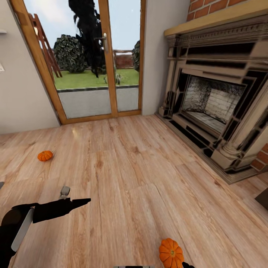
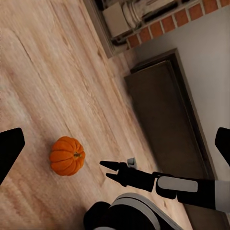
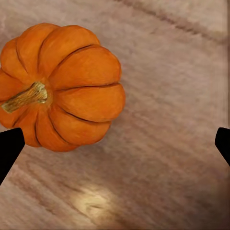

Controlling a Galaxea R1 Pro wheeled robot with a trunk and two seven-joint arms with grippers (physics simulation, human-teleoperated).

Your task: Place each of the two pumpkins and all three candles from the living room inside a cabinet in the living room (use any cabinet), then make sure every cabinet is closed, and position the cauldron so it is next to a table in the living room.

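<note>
1. Jaws of the right gripper point(image 3: 115, 143) stand wide, holding nothing; black fingertips point(image 3: 9, 151) show at both edges of the right wrist view, above the pale wood plank floor point(image 3: 163, 158).
2. Near small ribbed orange pumpkin point(image 3: 57, 93) with a tan stem lies on that floor close to one fingertip, off-centre between the jaws; whether it touches the tip, cannot tell. In the head view it sits at the bottom edge point(image 1: 171, 253), right of centre.
3. Left gripper point(image 2: 115, 143): jaws wide, empty, dark tips at either edge of the left wrist view. In the head view the black left arm point(image 1: 44, 212) reaches across the lower left.
4. Second small orange pumpkin point(image 1: 45, 155) rests on the floor at far left, well apart from the first.
5. Long low dark-brown wood console point(image 2: 167, 120) stands against the wall beside the brick.
6. Stone fireplace point(image 1: 219, 100) at right; wood-framed glass doors point(image 1: 100, 59) ahead, garden beyond.
</note>
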